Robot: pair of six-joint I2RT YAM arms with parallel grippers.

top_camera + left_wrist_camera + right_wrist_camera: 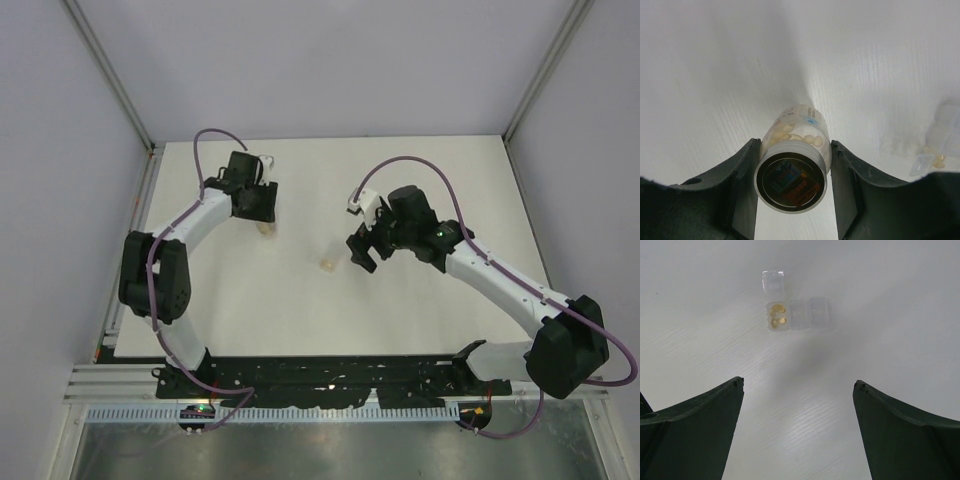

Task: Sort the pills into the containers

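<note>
A clear cylindrical container (792,165) holding pale tan pills (790,134) lies between the fingers of my left gripper (795,145), which is shut on its sides with its round end facing the camera. From above, this gripper (265,222) points down at the table's back left. My right gripper (798,382) hangs open and holds nothing. A small clear compartment box (796,315) lies ahead of it with one lid flipped up. Orange-brown pills (778,315) sit in the box's left cell. From above, the box (326,264) lies just left of the right gripper (362,252).
The white table (420,310) is walled at the back and on both sides. The clear box (936,145) also shows at the right edge of the left wrist view. A black strip along the near edge (330,375) carries the arm bases.
</note>
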